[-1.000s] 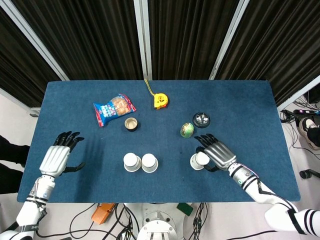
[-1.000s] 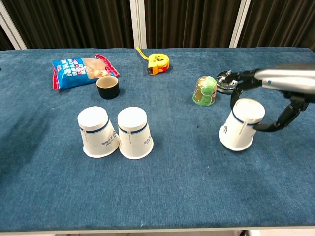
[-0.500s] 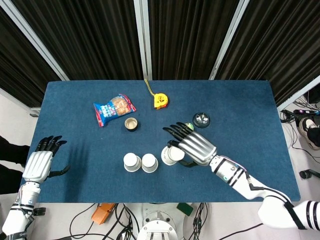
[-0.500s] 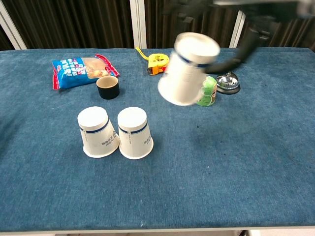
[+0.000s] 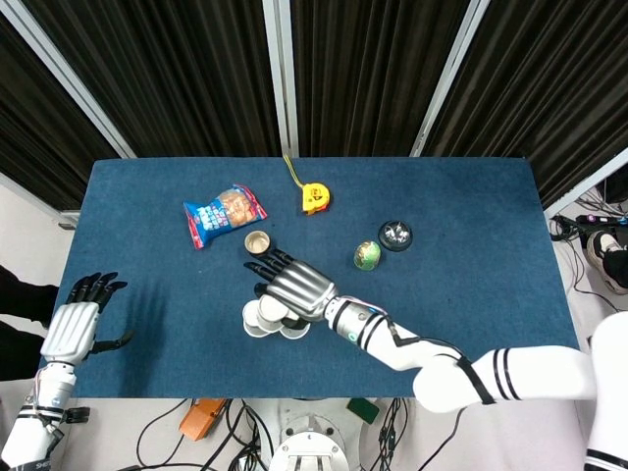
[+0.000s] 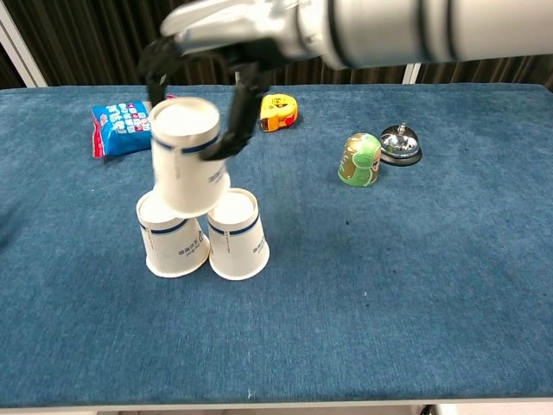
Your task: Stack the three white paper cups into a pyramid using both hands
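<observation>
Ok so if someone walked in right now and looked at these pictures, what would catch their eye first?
Most striking is the right hand holding a white paper cup upside down, just above the two base cups standing side by side near the front edge of the blue table. The left hand sits idle and open at the table's far left edge.

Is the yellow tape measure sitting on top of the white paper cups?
No, the yellow tape measure lies on the blue table, far behind the white paper cups.

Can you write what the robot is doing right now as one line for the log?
right hand: holds third white paper cup | place: above two white paper base cups | cup: tilted | left hand: empty, table edge
</observation>
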You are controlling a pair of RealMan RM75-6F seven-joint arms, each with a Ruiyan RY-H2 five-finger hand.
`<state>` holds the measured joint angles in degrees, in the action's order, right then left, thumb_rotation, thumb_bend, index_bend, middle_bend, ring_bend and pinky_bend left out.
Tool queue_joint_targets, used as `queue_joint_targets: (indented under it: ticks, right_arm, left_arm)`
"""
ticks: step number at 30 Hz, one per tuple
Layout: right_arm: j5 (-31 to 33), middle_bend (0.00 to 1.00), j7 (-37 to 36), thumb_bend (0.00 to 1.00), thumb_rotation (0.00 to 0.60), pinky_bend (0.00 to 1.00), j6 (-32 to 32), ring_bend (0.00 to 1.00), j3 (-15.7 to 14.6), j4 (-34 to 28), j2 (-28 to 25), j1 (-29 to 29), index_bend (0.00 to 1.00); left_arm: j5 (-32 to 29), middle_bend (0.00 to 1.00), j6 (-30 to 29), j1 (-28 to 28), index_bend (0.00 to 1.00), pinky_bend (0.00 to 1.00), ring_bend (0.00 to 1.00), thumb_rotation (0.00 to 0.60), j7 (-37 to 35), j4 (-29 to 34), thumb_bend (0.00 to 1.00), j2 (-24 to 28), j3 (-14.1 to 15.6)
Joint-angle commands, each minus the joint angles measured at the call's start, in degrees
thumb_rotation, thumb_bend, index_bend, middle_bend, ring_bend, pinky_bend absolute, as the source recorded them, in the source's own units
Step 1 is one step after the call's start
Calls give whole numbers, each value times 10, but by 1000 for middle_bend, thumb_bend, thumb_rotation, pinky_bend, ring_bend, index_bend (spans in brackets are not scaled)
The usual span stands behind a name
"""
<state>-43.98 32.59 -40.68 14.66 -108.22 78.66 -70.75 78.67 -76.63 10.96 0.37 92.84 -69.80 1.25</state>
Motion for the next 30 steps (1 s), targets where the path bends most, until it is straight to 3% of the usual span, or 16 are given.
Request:
queue_joint_targets:
  ticks: [1,9,20,25,30]
  right_arm:
    - [54,80,38,457,600,53,-21,0,-18,18,29,-45,402]
    - [100,80,50,457,600,53,-45,0,-34,21,36,-78,365]
    - [84,80,26,457,600,53,-64,0,-42,-4,14,-78,177]
    - [24,79,13,457,600,53,-118,0,-59,-53,-43,-32,86]
    - [-101,66,7,451,600,53,-246,0,-125,-105,-123,80,4]
  left_arm:
    - [-1,83,2,-2,183,12,0,565,-4,-3,216,-1,-1]
    - [0,82,7,-5,183,12,0,565,-12,-12,216,-4,-6]
    - [1,82,13,-7,183,12,0,563,-16,-15,216,-5,-12]
    - [-1,83,6,-11,183,12,0,563,-17,-19,216,1,-18]
    - [-6,83,-9,-21,183,12,0,566,-25,-34,216,15,-26]
